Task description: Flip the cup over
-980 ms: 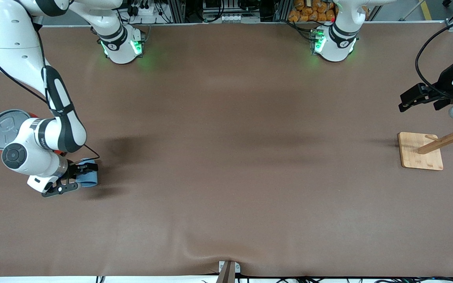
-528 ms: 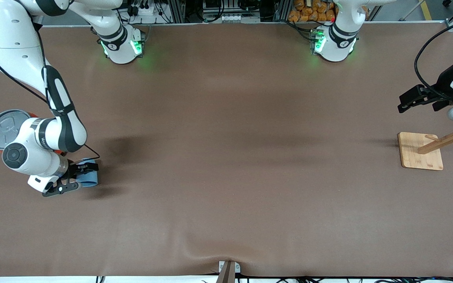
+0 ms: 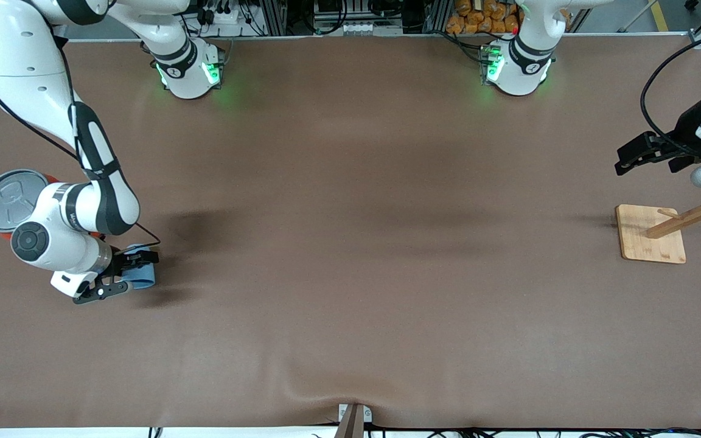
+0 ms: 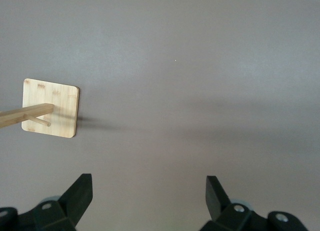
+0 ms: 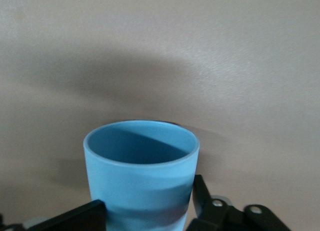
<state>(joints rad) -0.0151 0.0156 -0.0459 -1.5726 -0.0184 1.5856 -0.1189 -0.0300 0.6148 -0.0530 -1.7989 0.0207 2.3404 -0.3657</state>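
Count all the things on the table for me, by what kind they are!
Blue cup: 1
Orange-red can with grey lid: 1
Wooden rack: 1
Total: 3

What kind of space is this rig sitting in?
Looks like a robotics lab or test cell: two arms bolted along a brown-covered table, aluminium framing and cables past its edge, and staged props such as the cup and a wooden rack.

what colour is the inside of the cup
A darker blue than its light-blue outside; the cup shows this best in the right wrist view.
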